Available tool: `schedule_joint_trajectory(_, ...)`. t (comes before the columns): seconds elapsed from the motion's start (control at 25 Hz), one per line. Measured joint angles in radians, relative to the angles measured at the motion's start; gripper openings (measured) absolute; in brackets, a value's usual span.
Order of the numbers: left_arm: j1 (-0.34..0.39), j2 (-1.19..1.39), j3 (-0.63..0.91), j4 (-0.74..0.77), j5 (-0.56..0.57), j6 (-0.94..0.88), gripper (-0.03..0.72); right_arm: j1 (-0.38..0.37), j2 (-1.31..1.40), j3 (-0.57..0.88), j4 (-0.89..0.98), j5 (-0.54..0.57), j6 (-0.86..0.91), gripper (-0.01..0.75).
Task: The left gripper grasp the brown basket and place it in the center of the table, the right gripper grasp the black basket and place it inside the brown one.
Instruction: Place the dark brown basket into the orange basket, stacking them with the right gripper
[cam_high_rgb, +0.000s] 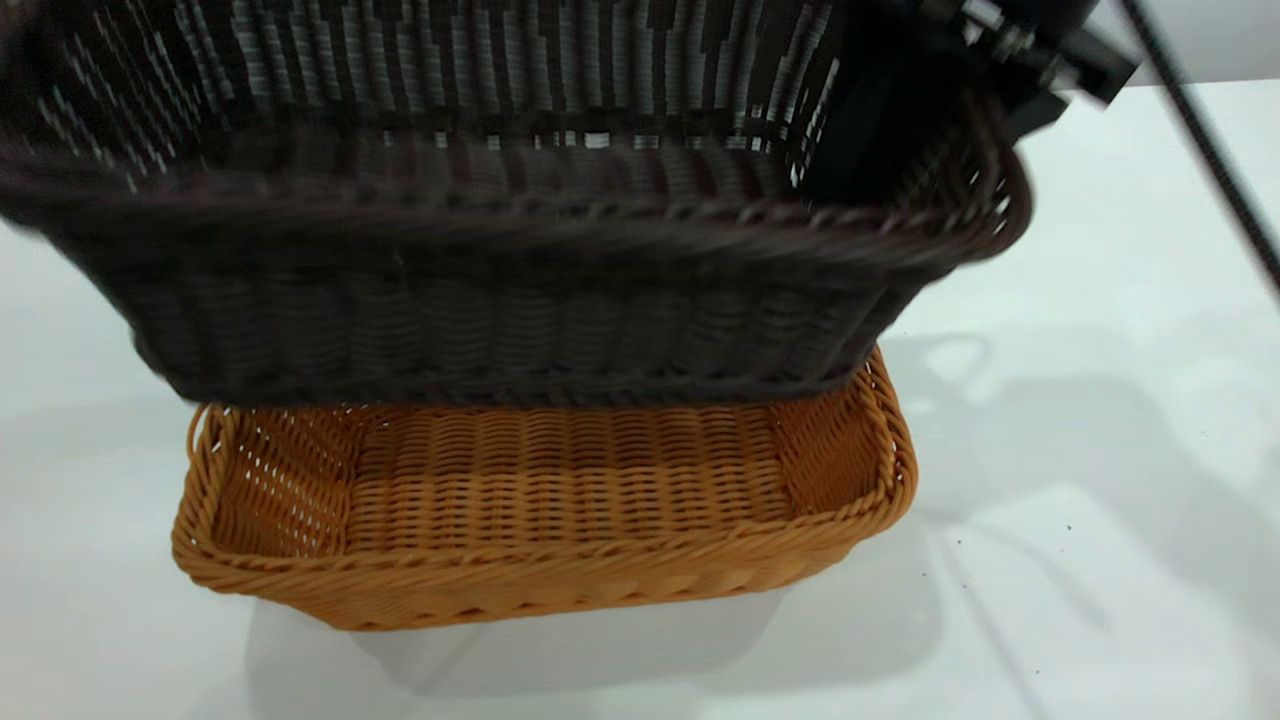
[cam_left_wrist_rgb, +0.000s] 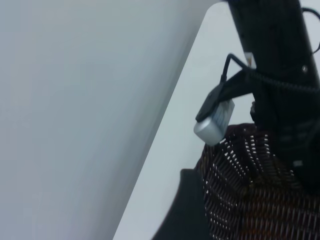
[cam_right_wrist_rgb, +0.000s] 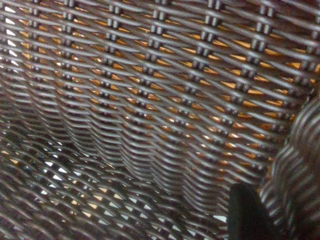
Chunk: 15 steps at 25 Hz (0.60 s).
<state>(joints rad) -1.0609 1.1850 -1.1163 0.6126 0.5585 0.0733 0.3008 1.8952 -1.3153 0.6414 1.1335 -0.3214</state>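
The black basket (cam_high_rgb: 500, 300) hangs in the air, tilted, just above and partly over the brown basket (cam_high_rgb: 560, 480), which rests on the white table (cam_high_rgb: 1100, 450). My right gripper (cam_high_rgb: 885, 125) is shut on the black basket's right end wall, near its rim. In the right wrist view one finger (cam_right_wrist_rgb: 247, 215) sits inside the black basket (cam_right_wrist_rgb: 150, 100), and orange from the brown basket shows through the weave. The left gripper is outside the exterior view. A dark part of it (cam_left_wrist_rgb: 182, 215) shows in its wrist view, away from the black basket (cam_left_wrist_rgb: 250, 195).
The right arm (cam_left_wrist_rgb: 275, 60) with a silver-grey camera block (cam_left_wrist_rgb: 214, 122) rises over the black basket. A black cable (cam_high_rgb: 1210, 150) runs down at the right. White tabletop lies on both sides of the brown basket, and the table's edge (cam_left_wrist_rgb: 165, 135) shows in the left wrist view.
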Motion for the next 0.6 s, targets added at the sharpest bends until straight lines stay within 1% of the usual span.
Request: schedule_joint_trajectory(0.6,0.0,0.0,0.0,-0.001,0.0,-0.023,0.585,0.0,0.09,0.001,-0.003,-0.066,0.004,0.225)
